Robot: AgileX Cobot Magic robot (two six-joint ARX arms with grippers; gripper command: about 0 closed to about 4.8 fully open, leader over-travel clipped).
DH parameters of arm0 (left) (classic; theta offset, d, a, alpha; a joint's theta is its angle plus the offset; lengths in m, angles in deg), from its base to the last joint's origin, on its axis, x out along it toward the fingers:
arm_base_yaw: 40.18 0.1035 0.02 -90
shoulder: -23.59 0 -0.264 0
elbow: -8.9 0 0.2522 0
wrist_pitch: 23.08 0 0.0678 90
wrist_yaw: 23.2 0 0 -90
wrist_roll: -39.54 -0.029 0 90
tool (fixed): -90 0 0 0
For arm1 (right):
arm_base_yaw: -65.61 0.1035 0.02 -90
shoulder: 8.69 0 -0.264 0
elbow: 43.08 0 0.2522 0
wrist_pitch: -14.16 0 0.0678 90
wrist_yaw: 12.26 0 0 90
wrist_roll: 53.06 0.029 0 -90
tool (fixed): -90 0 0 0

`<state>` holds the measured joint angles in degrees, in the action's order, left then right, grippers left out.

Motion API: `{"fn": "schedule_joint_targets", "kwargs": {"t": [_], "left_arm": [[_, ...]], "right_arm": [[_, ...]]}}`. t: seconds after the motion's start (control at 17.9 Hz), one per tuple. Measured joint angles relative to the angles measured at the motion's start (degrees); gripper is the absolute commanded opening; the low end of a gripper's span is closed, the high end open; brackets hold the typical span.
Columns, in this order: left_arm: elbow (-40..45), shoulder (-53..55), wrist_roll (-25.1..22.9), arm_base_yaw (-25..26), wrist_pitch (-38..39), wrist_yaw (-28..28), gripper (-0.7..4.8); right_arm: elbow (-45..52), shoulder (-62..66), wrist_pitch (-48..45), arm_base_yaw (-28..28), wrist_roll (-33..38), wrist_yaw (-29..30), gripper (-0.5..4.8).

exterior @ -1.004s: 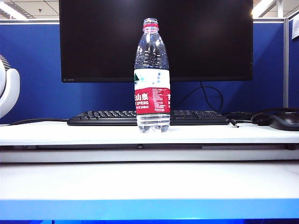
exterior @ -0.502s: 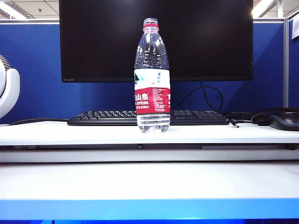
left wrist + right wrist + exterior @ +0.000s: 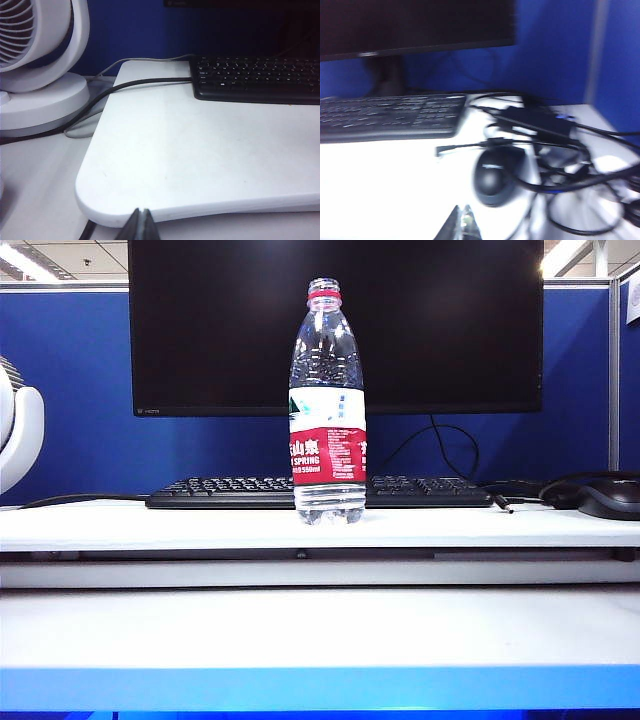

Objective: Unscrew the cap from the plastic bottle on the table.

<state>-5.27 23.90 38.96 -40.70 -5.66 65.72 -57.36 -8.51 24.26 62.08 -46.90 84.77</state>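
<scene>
The clear slim plastic bottle [image 3: 327, 410] stands upright on the long white table [image 3: 150, 525] before the black keyboard [image 3: 230, 490], its neck showing only the thin red ring, so the cap seems already off. The left gripper [image 3: 140, 226] and right gripper [image 3: 460, 224], both closed and empty, sit low near the table's ends; little remains to do.

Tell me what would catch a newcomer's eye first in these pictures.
The plastic bottle stands upright at the table's middle, its neck open with no cap on it, before a dark monitor and keyboard. The left gripper and right gripper are both shut, far from it.
</scene>
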Motion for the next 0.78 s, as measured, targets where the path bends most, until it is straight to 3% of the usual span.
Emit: {"fn": "schedule_joint_targets", "kwargs": {"t": [0.45,0.78], "left_arm": [[0.0,0.0,0.0,0.0,0.0,0.0,-0.03],[0.0,0.0,0.0,0.0,0.0,0.0,-0.03]], "right_arm": [[0.0,0.0,0.1,4.0,-0.6,-5.0,-0.01],[0.0,0.0,0.1,4.3,-0.4,-5.5,-0.01]]}}
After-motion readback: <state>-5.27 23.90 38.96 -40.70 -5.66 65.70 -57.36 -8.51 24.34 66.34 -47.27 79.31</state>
